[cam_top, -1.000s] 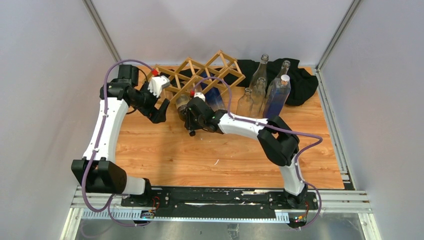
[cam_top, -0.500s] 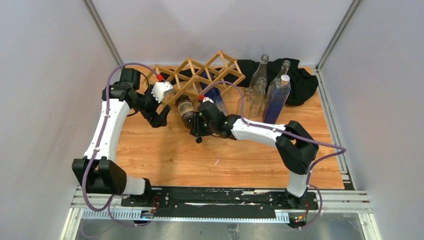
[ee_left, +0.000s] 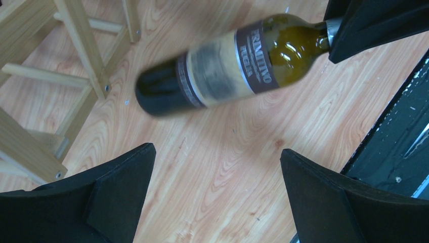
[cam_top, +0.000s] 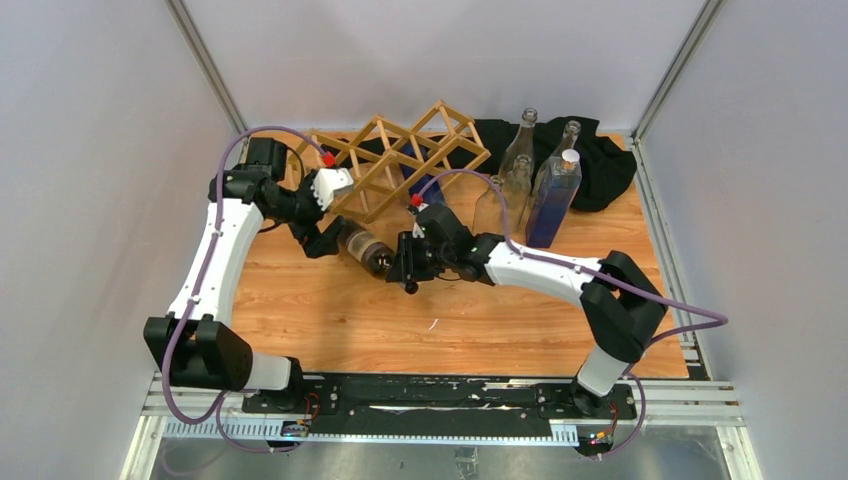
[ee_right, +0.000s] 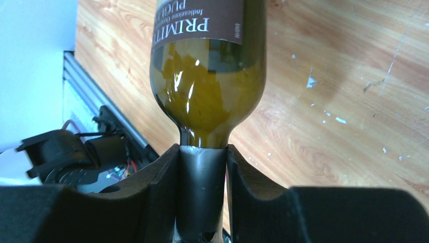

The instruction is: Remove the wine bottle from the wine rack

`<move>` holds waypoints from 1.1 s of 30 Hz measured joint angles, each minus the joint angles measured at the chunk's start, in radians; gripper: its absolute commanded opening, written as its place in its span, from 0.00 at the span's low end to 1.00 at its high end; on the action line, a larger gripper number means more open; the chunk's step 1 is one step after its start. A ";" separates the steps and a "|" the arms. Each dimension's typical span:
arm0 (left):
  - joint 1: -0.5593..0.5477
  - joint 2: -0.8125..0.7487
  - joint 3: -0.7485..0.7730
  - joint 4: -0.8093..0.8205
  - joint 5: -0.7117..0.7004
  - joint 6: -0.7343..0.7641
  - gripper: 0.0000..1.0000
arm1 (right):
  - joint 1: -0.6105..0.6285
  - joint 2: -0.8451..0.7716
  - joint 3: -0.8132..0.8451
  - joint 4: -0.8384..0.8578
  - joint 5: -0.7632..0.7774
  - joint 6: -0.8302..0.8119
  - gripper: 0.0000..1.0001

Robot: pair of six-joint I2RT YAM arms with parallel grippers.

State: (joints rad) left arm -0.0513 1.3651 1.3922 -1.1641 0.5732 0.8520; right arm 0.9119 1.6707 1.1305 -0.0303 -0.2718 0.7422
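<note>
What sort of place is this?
Likely a robot test cell: blank grey walls, a left arm and right arm bolted to a rail, a wooden tabletop staged with a wine rack and glass bottles.
</note>
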 measured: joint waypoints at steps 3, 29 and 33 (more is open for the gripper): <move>-0.030 0.000 -0.002 0.000 -0.012 0.019 1.00 | -0.024 -0.033 -0.015 0.016 -0.086 0.003 0.00; -0.187 -0.069 -0.189 0.000 -0.122 0.258 1.00 | -0.155 -0.102 0.003 -0.109 -0.412 0.006 0.00; -0.208 -0.056 -0.187 0.011 -0.137 0.264 1.00 | -0.155 -0.138 0.024 -0.164 -0.446 -0.019 0.00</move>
State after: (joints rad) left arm -0.2596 1.3090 1.2057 -1.1530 0.4366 1.1164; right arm 0.7570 1.5326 1.1542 -0.1944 -0.7174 0.7227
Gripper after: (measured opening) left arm 0.997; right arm 0.384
